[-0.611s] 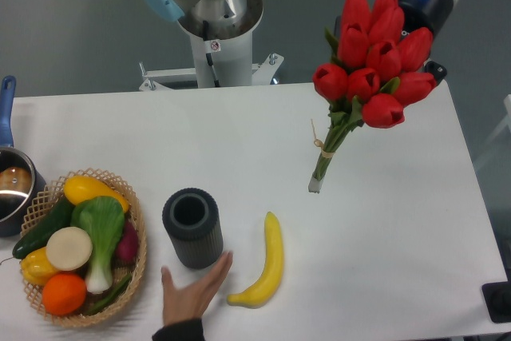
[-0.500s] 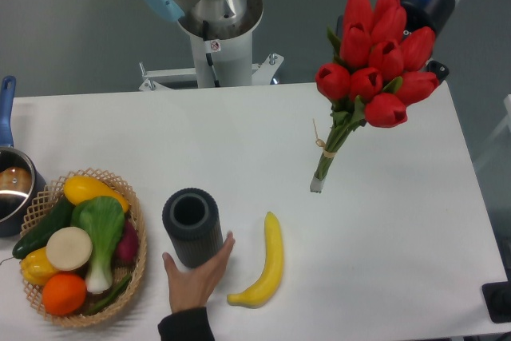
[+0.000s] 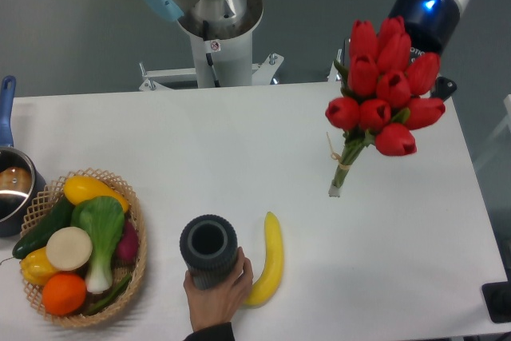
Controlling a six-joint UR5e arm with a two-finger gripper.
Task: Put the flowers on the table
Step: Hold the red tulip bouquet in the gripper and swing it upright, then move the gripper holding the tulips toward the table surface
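The flowers (image 3: 385,87) are a bunch of red tulips with green stems tied by a thin string. They hang upright at the right of the view, stem ends (image 3: 336,190) well above the white table (image 3: 263,141). My gripper is hidden behind the blooms, below the arm's wrist (image 3: 431,1) with its blue light. Its fingers do not show, so I cannot see how it holds the bunch.
A human hand (image 3: 217,297) grips a dark ribbed vase (image 3: 209,249) at the front. A banana (image 3: 269,259) lies beside it. A wicker basket (image 3: 133,221) of vegetables sits at the left, a pot (image 3: 12,185) at the left edge. The robot base (image 3: 215,29) stands behind.
The flowers and arm have moved a little right and down. The hand has taken hold of the dark vase and pulled it towards the front edge, next to the banana.
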